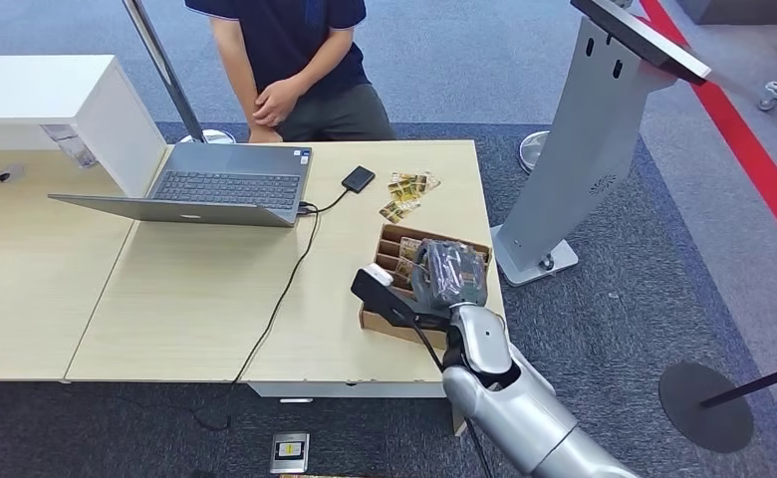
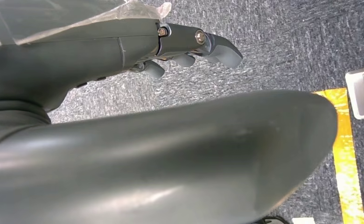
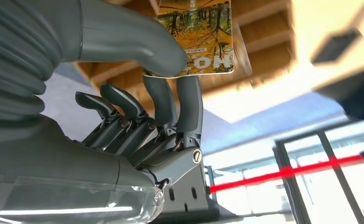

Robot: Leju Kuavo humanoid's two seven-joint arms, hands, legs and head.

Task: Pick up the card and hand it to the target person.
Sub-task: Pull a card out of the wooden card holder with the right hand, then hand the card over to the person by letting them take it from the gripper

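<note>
In the lower right of the head view, the silver right arm reaches up to the brown cardboard box with dividers (image 1: 401, 261) at the near right edge of the pale wooden bench (image 1: 185, 289). The right hand (image 1: 448, 273) is over this box. In the right wrist view the thick grey thumb and the dark fingers (image 3: 189, 100) pinch the lower edge of a card printed with yellow autumn trees (image 3: 199, 35); the other fingers are curled and free. The card is near the box compartments, so I judge it is only just out, or not fully.

The left hand (image 2: 189, 44) hangs over the grey carpet with nothing in it, fingers loosely bent.

Further up lie several loose cards (image 1: 407, 194), a small black drive (image 1: 358, 179) and a grey open laptop (image 1: 227, 185). The seated person in a dark shirt (image 1: 290, 60) waits at the upper centre.

The hold is on one edge only, so the card may slip or turn when the arm swings. It may also catch on a divider.
</note>
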